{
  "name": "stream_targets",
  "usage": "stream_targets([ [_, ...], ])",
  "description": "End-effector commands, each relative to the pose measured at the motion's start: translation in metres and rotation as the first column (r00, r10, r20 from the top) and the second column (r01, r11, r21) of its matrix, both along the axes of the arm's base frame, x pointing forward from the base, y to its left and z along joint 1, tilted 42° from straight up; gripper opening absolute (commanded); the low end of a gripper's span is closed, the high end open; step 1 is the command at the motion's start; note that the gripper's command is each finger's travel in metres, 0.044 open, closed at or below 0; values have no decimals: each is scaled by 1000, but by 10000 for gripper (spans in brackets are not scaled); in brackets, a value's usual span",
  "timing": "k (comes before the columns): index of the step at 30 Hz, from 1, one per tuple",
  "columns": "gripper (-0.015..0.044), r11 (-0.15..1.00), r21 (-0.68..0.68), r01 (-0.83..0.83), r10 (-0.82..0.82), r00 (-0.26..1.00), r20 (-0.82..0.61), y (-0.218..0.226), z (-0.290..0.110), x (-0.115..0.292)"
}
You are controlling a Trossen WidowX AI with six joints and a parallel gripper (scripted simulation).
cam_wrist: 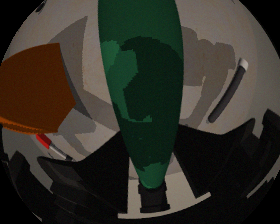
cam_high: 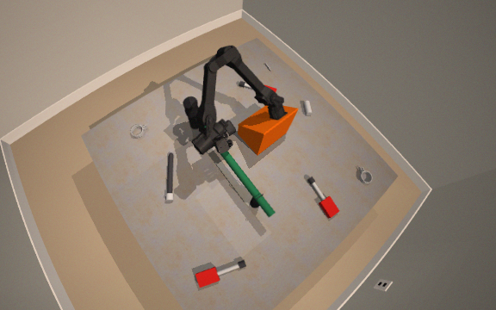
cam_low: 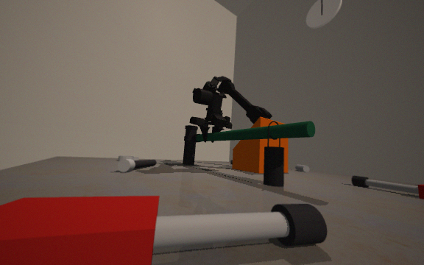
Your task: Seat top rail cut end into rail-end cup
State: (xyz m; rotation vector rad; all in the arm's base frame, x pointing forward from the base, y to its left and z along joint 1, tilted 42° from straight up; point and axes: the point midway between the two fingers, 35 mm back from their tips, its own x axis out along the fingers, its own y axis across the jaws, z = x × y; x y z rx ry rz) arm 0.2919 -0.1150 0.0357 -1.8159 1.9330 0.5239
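The green top rail (cam_high: 248,182) (cam_low: 256,133) (cam_wrist: 140,90) lies level above the floor. It passes through the wire loop cap (cam_low: 273,124) on a short black post (cam_low: 273,165) (cam_high: 254,202). Its cut end points at the upper part of the tall black post (cam_low: 190,145) (cam_high: 190,111). I cannot tell whether that end sits in the cup, since the gripper hides the joint. My gripper (cam_high: 220,145) (cam_low: 208,133) is shut on the rail close to that end. In the wrist view the rail's tip narrows toward a small dark piece (cam_wrist: 151,200).
An orange block (cam_high: 267,127) (cam_low: 250,154) (cam_wrist: 31,92) stands just beside the rail, under the arm's base. Red-handled tools (cam_high: 323,199) (cam_high: 218,272) (cam_low: 216,228), a dark rod with a white tip (cam_high: 170,176) (cam_low: 136,163), two metal rings (cam_high: 138,130) (cam_high: 364,175) and a small white cylinder (cam_high: 306,108) lie about the floor.
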Motion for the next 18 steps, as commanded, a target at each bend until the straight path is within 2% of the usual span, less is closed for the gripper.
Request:
stream_targets([
  [1, 79, 1000, -1, 0, 0, 1000, 2, 0, 0, 0],
  [8, 262, 1000, 0, 0, 0, 1000, 2, 1, 0, 0],
  [14, 420, 1000, 7, -2, 2, 1000, 2, 19, 0, 2],
  [15, 440, 1000, 8, -2, 2, 1000, 2, 23, 0, 3],
  [18, 440, 1000, 9, -2, 2, 1000, 1, 37, 1, 3],
])
